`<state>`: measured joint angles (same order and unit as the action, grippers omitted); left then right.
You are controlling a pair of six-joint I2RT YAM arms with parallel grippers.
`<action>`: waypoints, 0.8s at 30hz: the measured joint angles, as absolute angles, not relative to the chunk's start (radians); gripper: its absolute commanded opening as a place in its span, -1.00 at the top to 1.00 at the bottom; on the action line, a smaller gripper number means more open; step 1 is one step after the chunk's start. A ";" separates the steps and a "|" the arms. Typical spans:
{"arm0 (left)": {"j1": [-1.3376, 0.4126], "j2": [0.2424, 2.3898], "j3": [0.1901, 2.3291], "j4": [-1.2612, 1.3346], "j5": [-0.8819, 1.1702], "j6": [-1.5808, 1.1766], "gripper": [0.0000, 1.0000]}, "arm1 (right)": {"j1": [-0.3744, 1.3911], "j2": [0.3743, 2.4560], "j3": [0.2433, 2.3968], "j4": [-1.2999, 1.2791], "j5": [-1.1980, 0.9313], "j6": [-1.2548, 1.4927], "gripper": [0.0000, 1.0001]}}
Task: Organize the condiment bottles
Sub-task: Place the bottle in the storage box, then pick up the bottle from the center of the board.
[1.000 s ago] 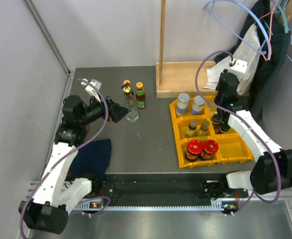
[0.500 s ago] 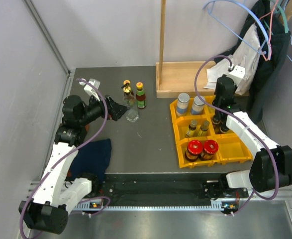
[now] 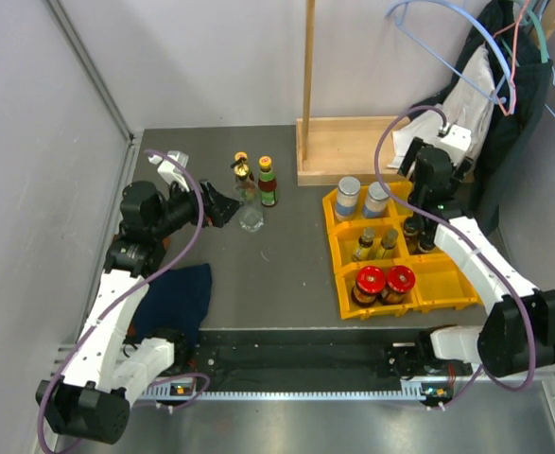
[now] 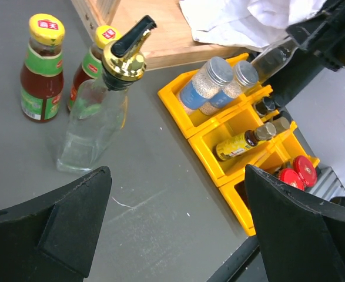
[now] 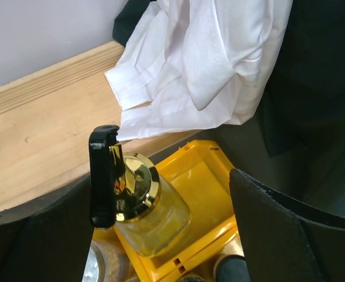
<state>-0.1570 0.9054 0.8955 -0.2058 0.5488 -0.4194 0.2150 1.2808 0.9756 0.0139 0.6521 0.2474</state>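
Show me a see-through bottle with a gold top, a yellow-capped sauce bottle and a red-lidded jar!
Clear glass bottle with gold stopper (image 4: 93, 126): left wrist view, on the glass body.
Red sauce bottle with yellow cap (image 4: 41, 88): left wrist view, on the green label.
Dark jar with red lid (image 3: 369, 279): top view, on the lid.

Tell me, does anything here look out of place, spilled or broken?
Nothing looks spilled or broken. A dark blue cloth lies on the table beside the left arm, and a white shirt hangs onto the wooden board behind the yellow bin; neither fits among condiment bottles.
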 measured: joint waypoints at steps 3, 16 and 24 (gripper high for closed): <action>-0.157 0.906 0.896 -0.212 0.529 -0.420 -0.98 | 0.222 1.237 0.976 -0.014 0.636 0.244 -0.90; -0.157 0.906 0.873 -0.237 0.475 -0.405 -0.98 | 0.227 0.944 1.065 -0.288 0.370 0.210 -0.98; -0.230 0.941 0.844 -0.195 0.334 -0.387 -0.98 | 0.227 0.819 1.081 -0.369 0.246 0.214 -0.98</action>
